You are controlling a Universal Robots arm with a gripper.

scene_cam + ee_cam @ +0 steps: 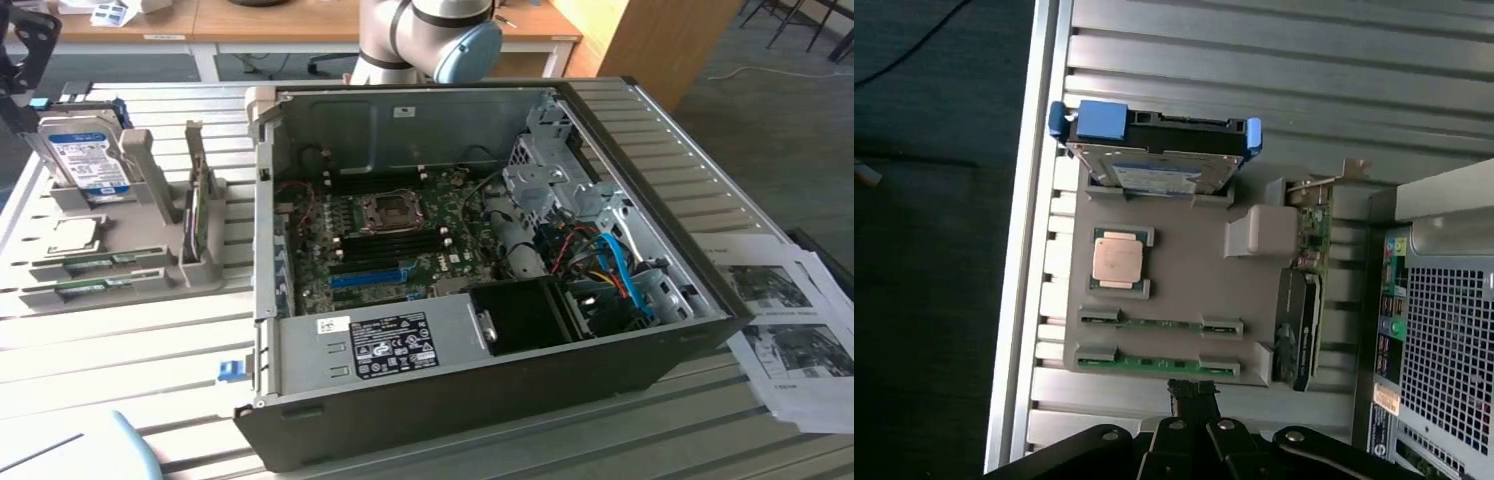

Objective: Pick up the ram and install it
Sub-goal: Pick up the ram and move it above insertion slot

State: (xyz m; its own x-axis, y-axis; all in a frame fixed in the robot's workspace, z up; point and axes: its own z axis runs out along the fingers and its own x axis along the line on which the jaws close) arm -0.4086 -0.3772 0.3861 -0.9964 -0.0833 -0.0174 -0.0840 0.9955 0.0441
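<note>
**End effector closed and empty over the parts holder**

My end effector (1192, 392) is closed, jaws pressed together, gripping nothing. It hangs by the edge of the grey holder (1184, 290), just beside the ram (1154, 363), which sits in the holder's outermost slot. A second green stick (1154, 323) lies parallel in the next slot, then a processor (1119, 258) and a hard drive (1159, 165). The holder rests on the slatted bench (134, 340), to the exterior view's left of the open computer case (467, 400).
</note>
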